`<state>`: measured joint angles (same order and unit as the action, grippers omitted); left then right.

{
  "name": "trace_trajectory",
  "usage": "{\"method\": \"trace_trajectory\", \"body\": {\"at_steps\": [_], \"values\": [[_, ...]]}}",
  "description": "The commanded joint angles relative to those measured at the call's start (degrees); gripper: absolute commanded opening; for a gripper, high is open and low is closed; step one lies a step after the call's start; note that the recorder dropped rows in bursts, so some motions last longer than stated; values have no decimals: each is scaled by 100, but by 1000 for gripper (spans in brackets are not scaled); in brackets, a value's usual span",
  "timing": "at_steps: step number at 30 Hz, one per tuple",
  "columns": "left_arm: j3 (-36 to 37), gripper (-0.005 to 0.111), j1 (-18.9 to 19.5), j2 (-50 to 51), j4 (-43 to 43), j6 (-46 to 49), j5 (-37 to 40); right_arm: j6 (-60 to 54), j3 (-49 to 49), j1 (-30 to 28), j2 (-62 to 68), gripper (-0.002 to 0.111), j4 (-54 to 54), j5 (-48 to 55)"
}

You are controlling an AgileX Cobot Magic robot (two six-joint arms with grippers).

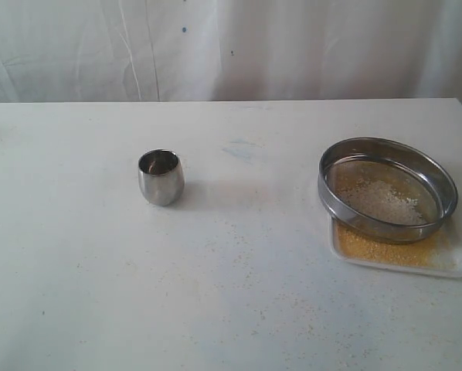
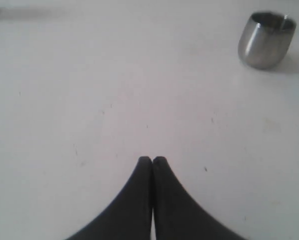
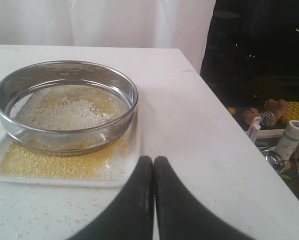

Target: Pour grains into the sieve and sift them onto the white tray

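While the left tool (image 2: 152,160) and right tool (image 3: 154,159) are closed, empty, the sieve (image 1: 378,226) rests on the white tray (image 1: 456,265).

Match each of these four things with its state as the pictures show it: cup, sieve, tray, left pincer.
Things:
1. cup
2. sieve
3. tray
4. left pincer

States:
A. holds pale grains
B. shut, gripping nothing
C. stands upright, apart from the rest
D. strewn with golden grains

Pairs: 1-C, 2-A, 3-D, 4-B
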<state>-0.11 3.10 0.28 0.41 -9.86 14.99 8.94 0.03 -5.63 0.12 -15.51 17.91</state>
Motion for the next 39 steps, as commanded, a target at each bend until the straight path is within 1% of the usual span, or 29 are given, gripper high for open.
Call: {"method": "trace_trajectory", "body": {"at_steps": [1,13,14,15,16,17,18,19,21,29,32,34,37,39], "values": [[11,0,-45,-28,15,-22,306,27,-3,3,-12,0,-54,9],[11,0,-45,-28,15,-22,306,27,-3,3,-12,0,-54,9],[11,0,-45,-28,67,188,329,27,-3,3,-12,0,-43,9],[11,0,-45,-28,248,600,351,27,-3,3,-12,0,-43,9],[11,0,-45,-28,429,1283,185,27,-3,3,-12,0,-43,9],[11,0,-45,-28,526,1645,16,27,-3,3,-12,0,-43,9],[11,0,-45,-28,827,2062,-49,27,-3,3,-12,0,-43,9],[11,0,-45,-28,961,2247,-89,27,-3,3,-12,0,-44,-5],[11,0,-45,-28,1198,2416,-220,27,-3,3,-12,0,-44,-5],[11,0,-45,-28,1202,2416,-295,27,-3,3,-12,0,-44,-5],[11,0,-45,-28,904,2416,-205,27,-3,3,-12,0,-44,-5],[11,0,-45,-28,355,2308,-205,27,-3,3,-12,0,-44,-5],[11,0,-45,-28,-673,1650,-255,27,-3,3,-12,0,-44,-5],[11,0,-45,-28,-1054,1285,-254,27,-3,3,-12,0,-44,-5]]}}
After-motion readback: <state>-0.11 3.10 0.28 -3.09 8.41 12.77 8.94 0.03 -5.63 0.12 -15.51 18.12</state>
